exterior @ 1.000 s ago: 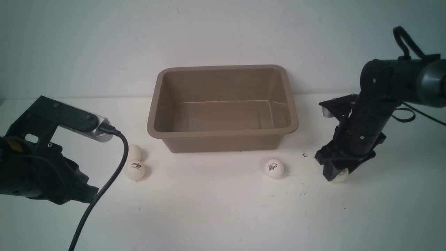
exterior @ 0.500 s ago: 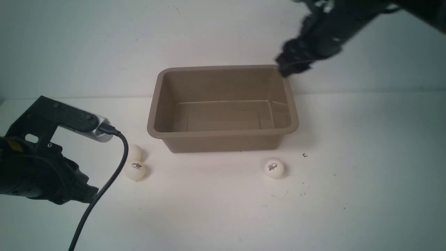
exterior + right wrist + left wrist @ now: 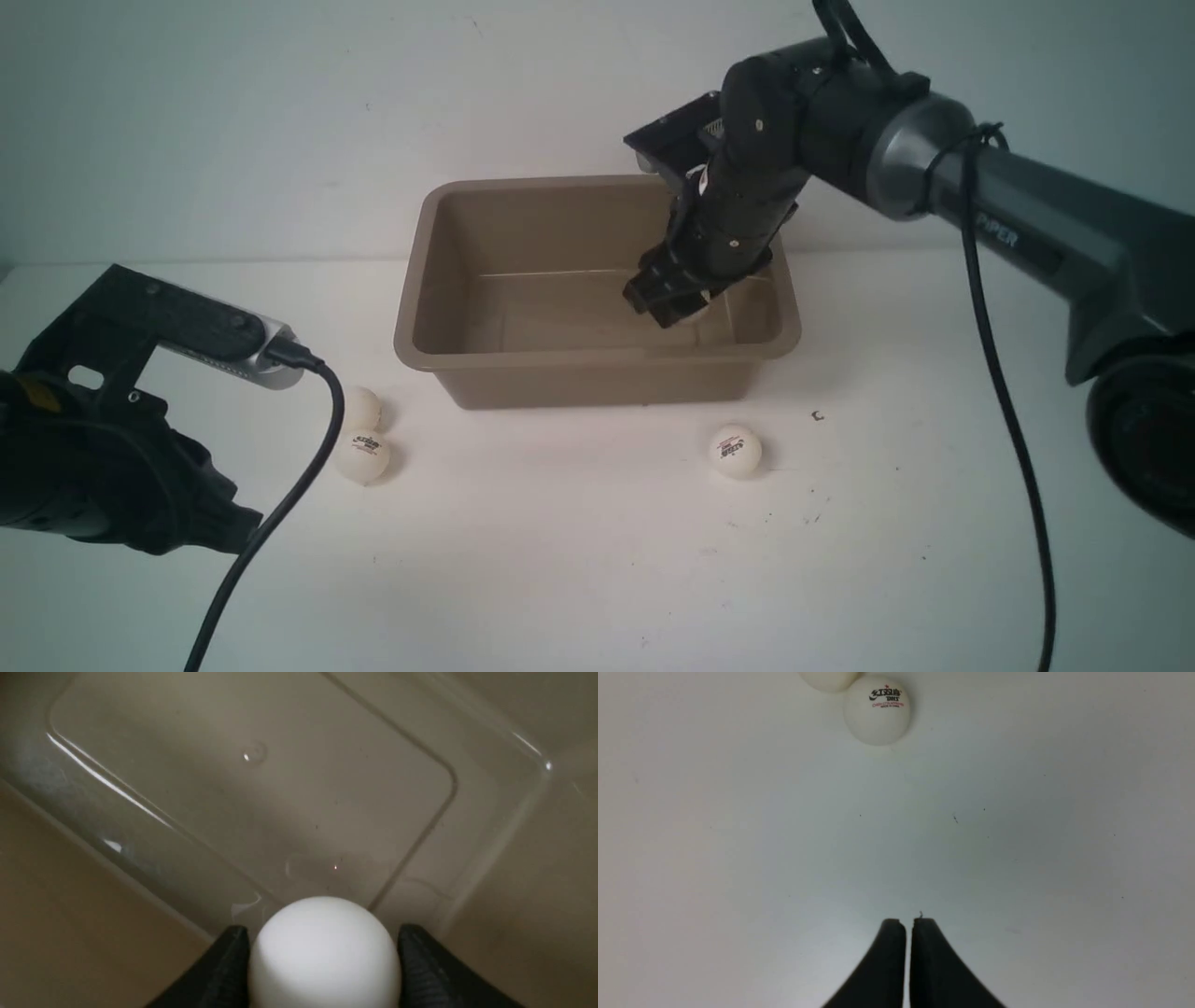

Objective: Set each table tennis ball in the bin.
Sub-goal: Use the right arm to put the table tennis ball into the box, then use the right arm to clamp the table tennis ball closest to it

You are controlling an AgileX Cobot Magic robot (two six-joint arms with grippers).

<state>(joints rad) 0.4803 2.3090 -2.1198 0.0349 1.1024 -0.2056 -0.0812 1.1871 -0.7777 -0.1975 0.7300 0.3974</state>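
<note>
The right half of the bin (image 3: 597,357) is taken up by the right end effector (image 3: 679,311); the near bench (image 3: 560,569) is left open.

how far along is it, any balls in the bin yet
Done: nothing yet; no ball lies loose in the bin. In hand: the right gripper is shut on the first ball, held down inside the bin above its floor. Left: three on the table, the near left ball, the far left ball and the lone ball before the bin's right end. The left gripper is shut, empty.
</note>
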